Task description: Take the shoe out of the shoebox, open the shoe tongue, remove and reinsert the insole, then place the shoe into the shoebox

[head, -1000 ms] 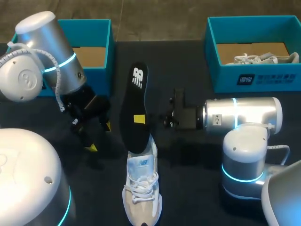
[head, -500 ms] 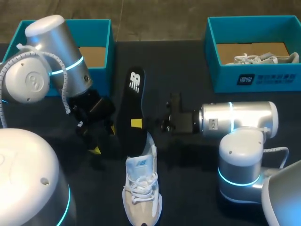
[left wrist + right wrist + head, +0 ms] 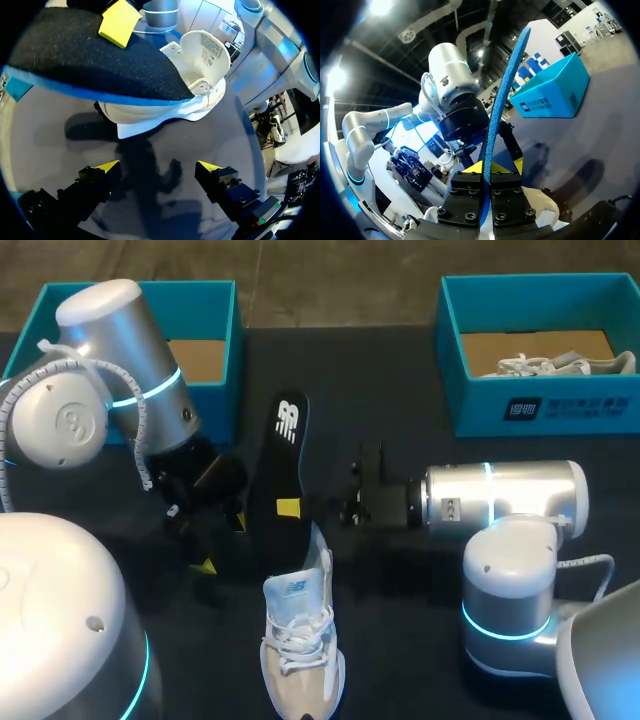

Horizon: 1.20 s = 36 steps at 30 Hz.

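Head view, contents as found. Insole (image 3: 282,455): black with a blue edge, tilted over the middle of the table (image 3: 400,370), lower end at the shoe's collar. Shoe (image 3: 300,640): white, lay by the near edge, outside both boxes. Right tool (image 3: 487,167): fingers were clamped on the insole from both sides. Left tool (image 3: 159,167): fingers stood apart, over the table beside the shoe. Left shoebox (image 3: 215,300): teal, far left corner. Right shoebox (image 3: 540,405): teal, far right corner.

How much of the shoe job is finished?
Done: the shoe is out on the table, tongue open. In hand: the right tool is shut on the insole, its end at the shoe's opening. To do: seat the insole, then put the shoe in the shoebox.
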{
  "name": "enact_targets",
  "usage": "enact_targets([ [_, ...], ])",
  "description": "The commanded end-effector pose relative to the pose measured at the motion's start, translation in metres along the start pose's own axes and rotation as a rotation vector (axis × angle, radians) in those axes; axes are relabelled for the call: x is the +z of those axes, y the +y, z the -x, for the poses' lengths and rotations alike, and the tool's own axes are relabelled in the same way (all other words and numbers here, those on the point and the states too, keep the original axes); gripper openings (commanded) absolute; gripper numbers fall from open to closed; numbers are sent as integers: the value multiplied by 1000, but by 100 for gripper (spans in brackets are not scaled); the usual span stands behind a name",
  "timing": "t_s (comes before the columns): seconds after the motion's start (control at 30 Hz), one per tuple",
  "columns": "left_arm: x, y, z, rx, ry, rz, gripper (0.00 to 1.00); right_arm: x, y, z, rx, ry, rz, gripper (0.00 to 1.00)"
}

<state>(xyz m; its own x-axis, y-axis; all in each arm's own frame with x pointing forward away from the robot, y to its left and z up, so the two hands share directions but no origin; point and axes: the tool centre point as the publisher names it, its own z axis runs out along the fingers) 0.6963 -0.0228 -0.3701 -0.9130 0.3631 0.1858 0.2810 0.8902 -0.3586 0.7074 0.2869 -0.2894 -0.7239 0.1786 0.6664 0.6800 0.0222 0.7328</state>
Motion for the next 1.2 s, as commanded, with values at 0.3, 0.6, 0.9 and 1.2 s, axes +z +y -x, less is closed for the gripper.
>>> enact_targets([
  [0.3, 0, 0, -2, 0, -3, 1, 100, 2, -17, 2, 11, -10, 19, 0],
  [0.6, 0, 0, -2, 0, -3, 1, 100, 4, -23, 2, 3, -19, 25, 0],
  [0.9, 0, 0, -2, 0, -3, 1, 100, 2, -9, 3, -21, -8, 20, 0],
  [1.2, 0, -1, -3, -5, -16, 6, 100, -5, 11, 7, -40, -15, 1, 0],
])
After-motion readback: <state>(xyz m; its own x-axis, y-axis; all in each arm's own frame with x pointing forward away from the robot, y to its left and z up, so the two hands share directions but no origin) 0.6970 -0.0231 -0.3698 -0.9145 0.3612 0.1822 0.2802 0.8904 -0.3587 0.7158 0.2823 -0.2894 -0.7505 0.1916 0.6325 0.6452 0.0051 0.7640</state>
